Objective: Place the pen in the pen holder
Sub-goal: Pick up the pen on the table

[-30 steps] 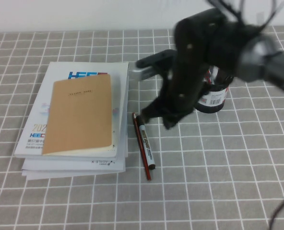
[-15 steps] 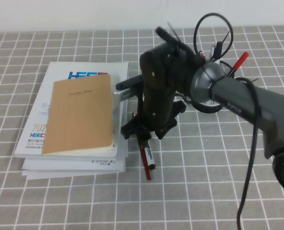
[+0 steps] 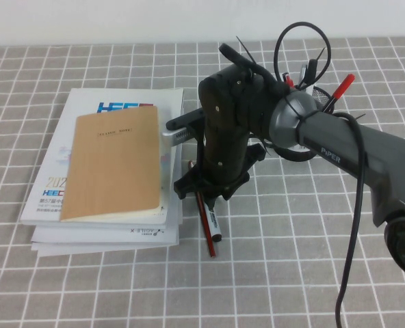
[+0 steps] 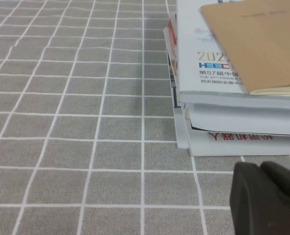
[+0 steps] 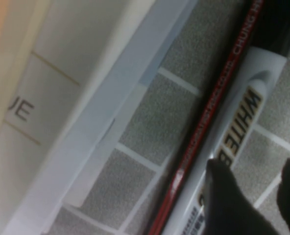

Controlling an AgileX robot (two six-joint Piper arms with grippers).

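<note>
The pen (image 3: 212,221) is a white marker with black ends, lying on the checked cloth beside the book stack, its upper half hidden under my right gripper (image 3: 210,188). In the right wrist view the pen (image 5: 239,128) lies along a thin red pencil (image 5: 208,110). My right gripper (image 5: 260,197) is open just above it, one finger (image 5: 228,200) over the barrel and the other off to its side over cloth. The pen holder (image 3: 318,98) is mostly hidden behind the right arm; only its mesh rim shows. My left gripper (image 4: 268,198) is shut and empty, raised near the books' corner.
A stack of books (image 3: 113,171) with a tan notebook on top lies left of the pen, close to the right gripper; it also shows in the left wrist view (image 4: 233,73). The red pencil (image 3: 207,232) touches the pen. A red-capped pen (image 3: 339,87) sticks out of the holder.
My right arm has swung left from beside the pen holder and come down over the pen. In the last half second it barely moved. The pen and pencil lie as before.
</note>
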